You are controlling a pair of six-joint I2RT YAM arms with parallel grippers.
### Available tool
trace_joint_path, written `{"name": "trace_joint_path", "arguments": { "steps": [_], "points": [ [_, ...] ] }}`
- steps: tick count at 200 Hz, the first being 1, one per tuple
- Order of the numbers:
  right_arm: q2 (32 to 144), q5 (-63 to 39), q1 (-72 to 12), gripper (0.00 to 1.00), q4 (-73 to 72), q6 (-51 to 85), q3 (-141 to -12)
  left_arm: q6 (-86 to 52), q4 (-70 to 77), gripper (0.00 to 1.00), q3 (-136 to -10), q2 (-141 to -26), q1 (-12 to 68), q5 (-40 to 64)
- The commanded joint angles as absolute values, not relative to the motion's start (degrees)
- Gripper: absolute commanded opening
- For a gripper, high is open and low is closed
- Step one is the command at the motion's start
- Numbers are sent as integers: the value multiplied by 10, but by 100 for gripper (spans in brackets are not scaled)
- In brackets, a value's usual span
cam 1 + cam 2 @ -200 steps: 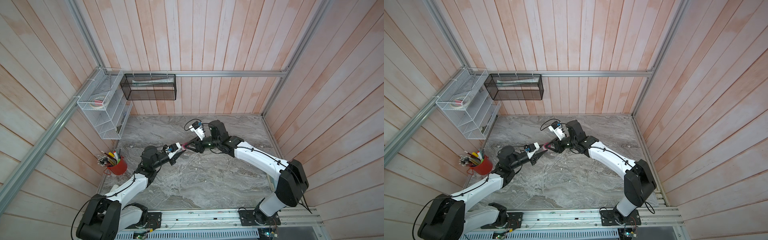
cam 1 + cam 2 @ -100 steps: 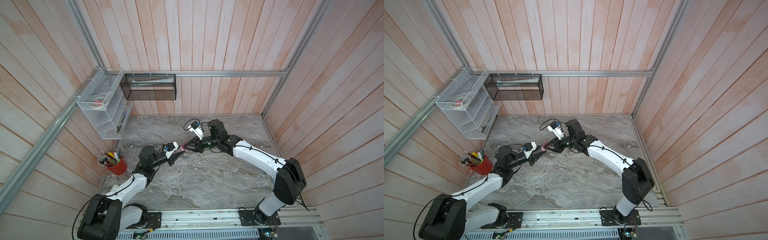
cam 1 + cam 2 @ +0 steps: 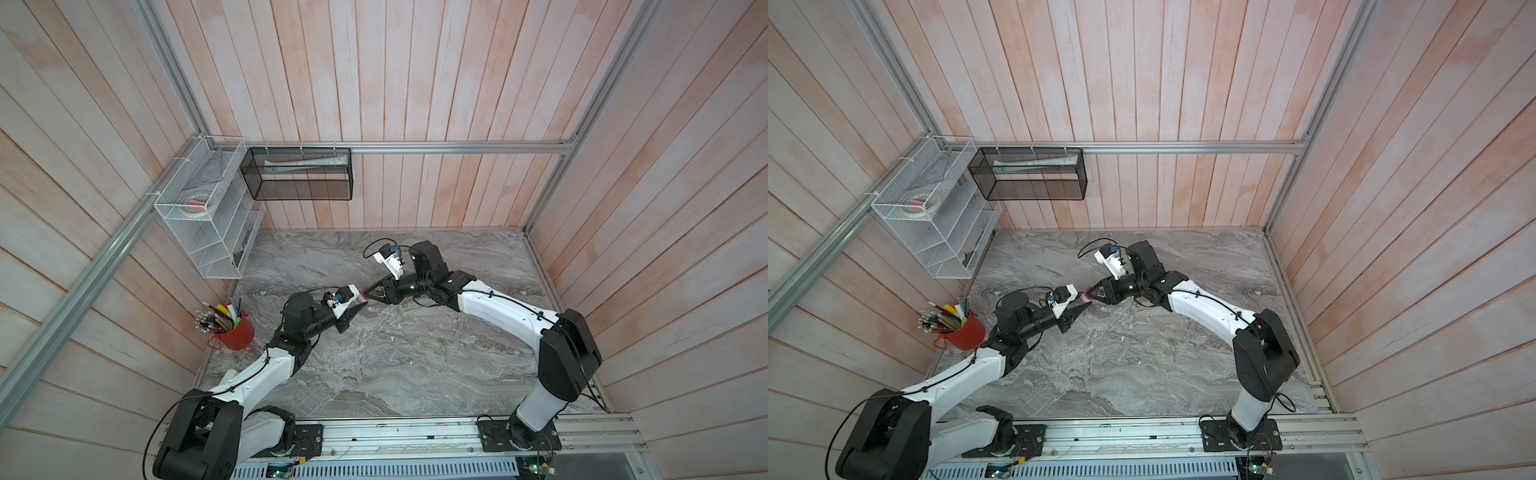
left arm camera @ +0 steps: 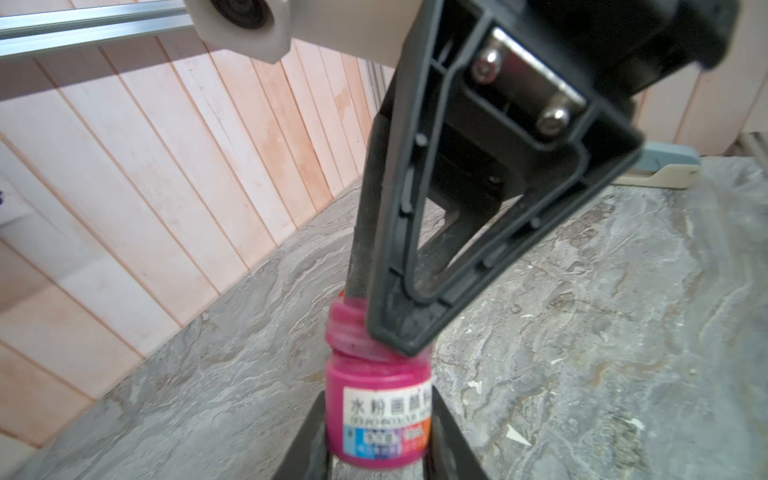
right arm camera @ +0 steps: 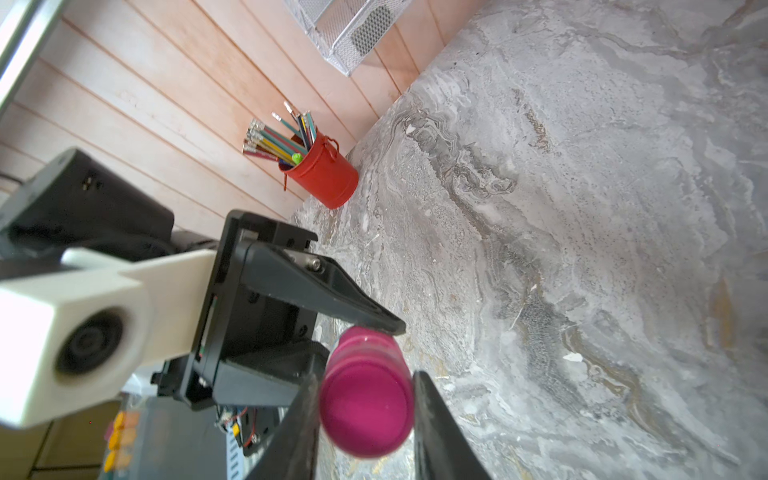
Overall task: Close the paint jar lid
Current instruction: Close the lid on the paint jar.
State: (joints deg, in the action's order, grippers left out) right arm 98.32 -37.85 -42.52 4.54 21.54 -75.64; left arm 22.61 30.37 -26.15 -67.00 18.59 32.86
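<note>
in both top views my two arms meet nose to nose over the middle of the marble table (image 3: pixel 395 365); the left gripper (image 3: pixel 360 306) and the right gripper (image 3: pixel 370 293) come in from opposite sides on the pink paint jar (image 3: pixel 363 296), only a small pink spot between them; a red cup (image 3: pixel 232 332) of pencils stands by the left wall, well apart from the jar; a white wire rack (image 3: pixel 208 216) and a black mesh basket (image 3: pixel 299 174) hang on the walls above.

in the left wrist view my left gripper (image 4: pixel 376 411) is clamped on the labelled body of the paint jar (image 4: pixel 376 399), a finger touching each side; the lid (image 4: pixel 349 332) sits on the neck, a little askew to the body; the right gripper (image 4: pixel 376 328) pinches it between its fingers; the jar looks held clear of the table, though i cannot be sure.

in the right wrist view my right gripper (image 5: pixel 365 382) is closed on the lid (image 5: pixel 365 411), its flat pink top facing the camera; the left gripper (image 5: pixel 361 340) holds the far end; the red cup (image 5: pixel 322 174) stands against the wall beyond.
</note>
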Motion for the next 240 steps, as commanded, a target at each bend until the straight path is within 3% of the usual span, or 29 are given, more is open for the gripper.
{"name": "trace_joint_path", "arguments": {
  "steps": [1, 62, 116, 207, 240],
  "points": [
    [1041, -375, -477, 21, 71, 328, -728, 260, 453, 33, -281, -634, 215, 288],
    [1076, -391, -496, 22, -1, 410, -730, 280, 455, 33, -275, -627, 221, 232],
    [1051, -366, -495, 30, 6, 388, -720, 274, 447, 33, -278, -630, 221, 242],
    [981, -333, -474, 48, 8, 346, -683, 244, 465, 33, -274, -650, 221, 322],
    [953, -321, -474, 61, 3, 321, -668, 237, 461, 33, -277, -663, 221, 313]
  ]
}}
